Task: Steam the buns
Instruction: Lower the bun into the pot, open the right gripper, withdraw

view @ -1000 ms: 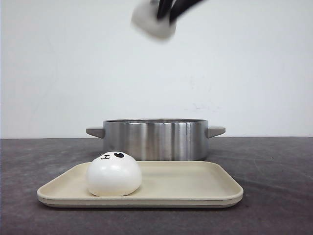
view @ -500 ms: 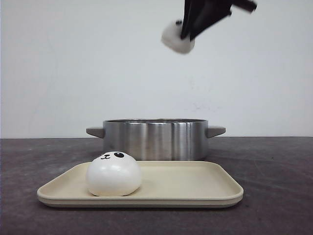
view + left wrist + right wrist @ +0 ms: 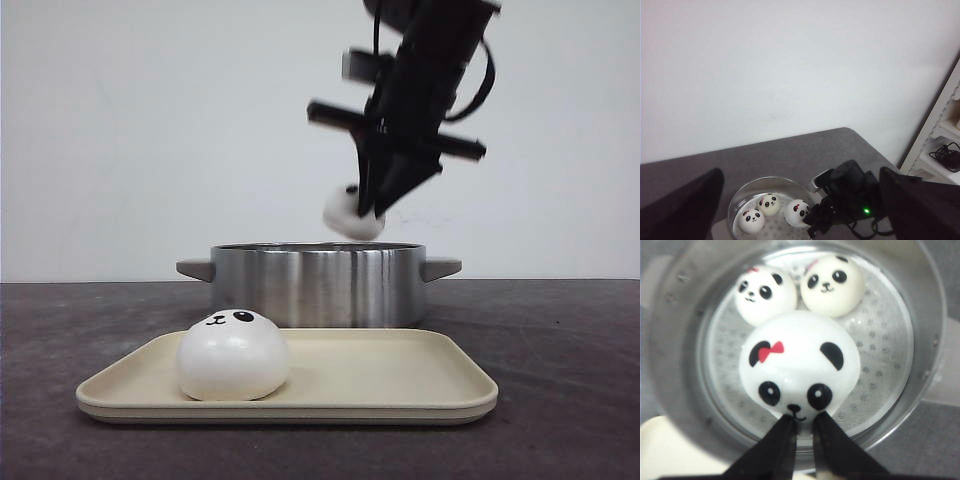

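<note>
My right gripper (image 3: 372, 207) is shut on a panda bun (image 3: 350, 214) with a red bow, pinching its lower edge just above the rim of the steel pot (image 3: 317, 285). In the right wrist view the held bun (image 3: 799, 362) hangs over the pot's perforated steamer insert (image 3: 880, 340), where two buns (image 3: 765, 292) (image 3: 832, 284) lie side by side at the far side. A fourth bun (image 3: 233, 357) sits on the left part of the beige tray (image 3: 400, 385). My left gripper (image 3: 800, 175) is open and empty, high above, looking down on the pot (image 3: 740, 197).
The tray lies in front of the pot, near the table's front edge. The pot has two side handles (image 3: 440, 268). A white wall stands behind. A white shelf unit (image 3: 945, 135) stands past the table's corner in the left wrist view.
My right gripper has carried the bun to the right and then down, from the top of the front view to just above the pot's rim. The bun on the tray has not moved.
</note>
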